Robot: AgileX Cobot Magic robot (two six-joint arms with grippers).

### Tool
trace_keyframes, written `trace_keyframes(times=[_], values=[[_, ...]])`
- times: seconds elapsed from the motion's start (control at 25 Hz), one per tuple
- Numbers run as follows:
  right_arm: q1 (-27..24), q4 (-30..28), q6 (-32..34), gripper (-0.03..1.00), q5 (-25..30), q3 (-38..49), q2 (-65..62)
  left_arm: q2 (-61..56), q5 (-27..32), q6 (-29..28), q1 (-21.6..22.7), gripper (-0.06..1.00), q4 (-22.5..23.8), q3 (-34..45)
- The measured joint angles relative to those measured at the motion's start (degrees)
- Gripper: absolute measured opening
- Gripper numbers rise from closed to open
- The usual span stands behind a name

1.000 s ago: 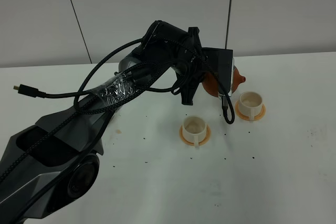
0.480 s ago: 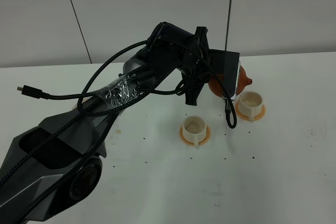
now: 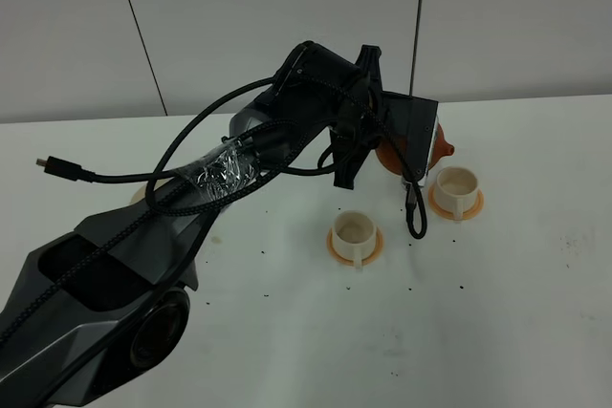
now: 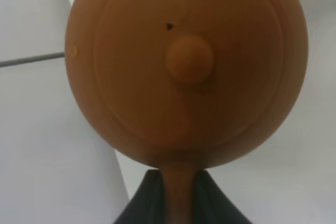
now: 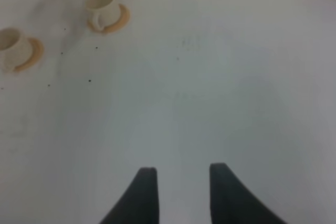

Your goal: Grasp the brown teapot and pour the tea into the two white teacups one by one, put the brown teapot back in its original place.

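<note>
White tabletop (image 3: 535,332) before a pale panelled wall (image 3: 287,16) – the setting for a pour that we judge to be only at its start. We see the left gripper (image 4: 177,184) reaching across to the far right of the table, its dark fingers (image 4: 144,203) closed narrowly on the loop handle (image 4: 178,192) of the brown teapot (image 3: 439,139), which hangs in the air clear of the surface. From the left wrist the pot fills the picture, lid knob (image 4: 189,59) towards the camera. In the high view its spout points right, just above and to the far side of the far-right teacup (image 3: 456,182). The near teacup (image 3: 356,228) stands to the left of that one and nearer to us, each on an orange saucer (image 3: 337,249). The right gripper (image 5: 181,174) hovers well apart from all of this, fingers parted over bare table and holding nothing. The grasp and the lift are done, then. No stream of tea shows, and both cup interiors look pale, so we cannot tell whether either has been filled. We take both pours to be left, the far-right cup first. The return is also left – a pale sliver at far left (image 3: 140,195), mostly hidden by the arm, may be the plate where the pot belongs.
</note>
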Motion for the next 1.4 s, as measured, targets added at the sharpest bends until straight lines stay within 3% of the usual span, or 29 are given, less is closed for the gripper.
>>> trace_keyframes(times=[1.4], values=[[0.0, 0.0, 0.0, 0.24, 0.0, 0.0, 0.0, 0.0, -2.0, 0.1, -0.8, 0.17, 4.9, 0.0]])
